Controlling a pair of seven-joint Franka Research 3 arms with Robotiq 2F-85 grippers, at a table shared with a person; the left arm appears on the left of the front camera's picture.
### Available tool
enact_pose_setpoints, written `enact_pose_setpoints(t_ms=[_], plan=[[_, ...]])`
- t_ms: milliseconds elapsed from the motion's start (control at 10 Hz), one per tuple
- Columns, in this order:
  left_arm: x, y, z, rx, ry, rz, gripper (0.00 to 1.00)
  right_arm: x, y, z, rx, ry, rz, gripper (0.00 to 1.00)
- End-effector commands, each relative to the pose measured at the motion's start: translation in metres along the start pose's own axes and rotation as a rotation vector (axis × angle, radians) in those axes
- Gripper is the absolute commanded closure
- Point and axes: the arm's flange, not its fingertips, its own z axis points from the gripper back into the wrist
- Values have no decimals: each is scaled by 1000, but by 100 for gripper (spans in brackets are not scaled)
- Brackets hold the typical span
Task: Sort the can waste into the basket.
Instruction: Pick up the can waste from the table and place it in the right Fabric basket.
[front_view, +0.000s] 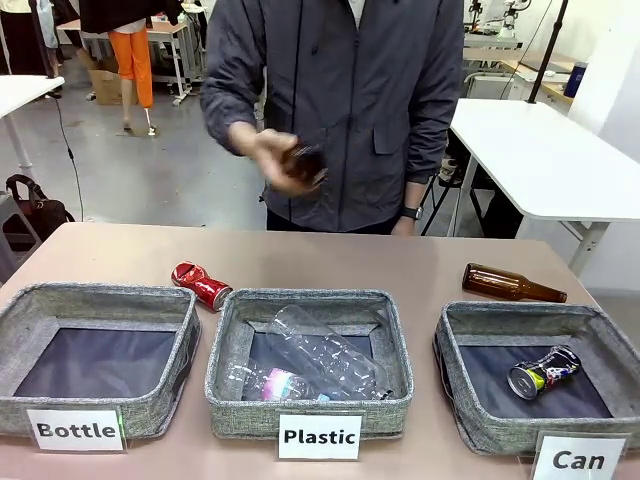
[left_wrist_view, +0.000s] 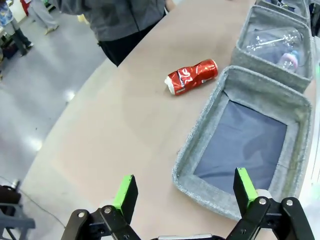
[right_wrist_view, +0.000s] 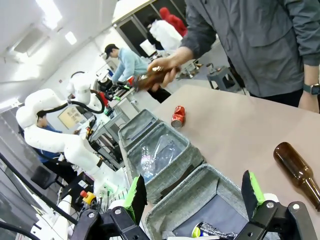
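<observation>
From the front, I take the Plastic bin (front_view: 310, 297) as my mark. The red can (front_view: 201, 285) lies on its side on the tabletop (front_view: 350, 260), just beyond the bin's far left corner. The Can basket (front_view: 520, 312) sits to the bin's right and already has a printed can (front_view: 544, 372) in it. The Bottle bin (front_view: 100, 292) is on the bin's left. A brown bottle (front_view: 510, 285) lies on the tabletop off the bin's far right corner. Above and behind the bin, the person's hand (front_view: 272, 157) holds a dark bottle in the air.

Through the left wrist camera, my left claw (left_wrist_view: 184, 186) is spread wide with nothing between its green pads. It hangs over the Bottle bin's outer edge, on the side away from the Plastic bin. The red can lies ahead, touching neither bin.

Through the right wrist camera, my right claw (right_wrist_view: 194, 190) is also wide and empty, hanging above the Can basket with the printed can below it.

I judge the red can to be a piece left to sort, and the left claw the nearer one. I would bring it down over the can's middle and turn the wrist so the pads close across the crumpled body, not on the silver ends. The dents could let it twist, so I would squeeze gently. Then I would lift high enough to clear the Plastic bin's rim on the way across. I would wait until the person's hand is away from that path.
</observation>
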Motion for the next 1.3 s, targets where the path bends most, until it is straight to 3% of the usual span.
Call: enact_pose_setpoints(t_ms=[0,1200], plan=[[3,1,-2,-4,1,-7,0,3,1,-1,4,-27,6,0],[6,3,-3,-7,22,9,0,3,1,-1,4,-27,6,0]])
